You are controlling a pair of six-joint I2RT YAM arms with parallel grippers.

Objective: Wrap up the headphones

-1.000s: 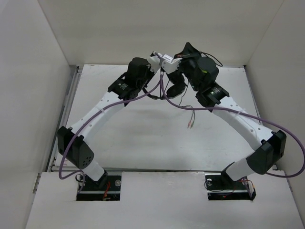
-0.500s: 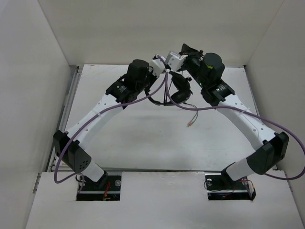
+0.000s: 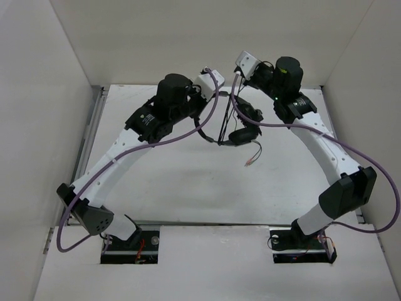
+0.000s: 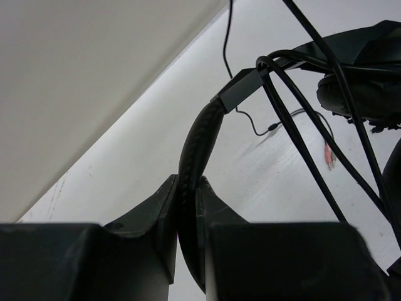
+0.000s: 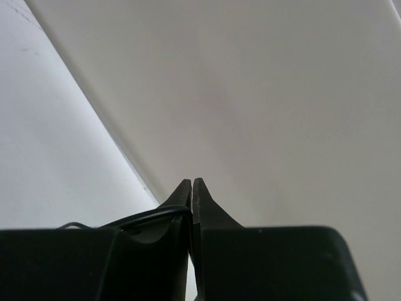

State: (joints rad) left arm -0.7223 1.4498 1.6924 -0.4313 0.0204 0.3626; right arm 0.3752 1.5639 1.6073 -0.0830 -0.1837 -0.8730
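My left gripper is clamped on the padded headband of the headphones, one finger on each side of the band. It holds the set in the air above the middle of the counter, nearer the back edge than the near one. Past the band's plastic end piece, several strands of the thin black cable cross in front of my left wrist camera. My right gripper is raised higher, close to the back wall. Its fingers are pressed together on a strand of the cable, which runs out to the left from between them. Seen from above, the two earcups hang between my wrists, one below the other. The cable's loose end trails toward the near edge and ends in reddish plugs. I cannot tell whether the plugs touch the counter.
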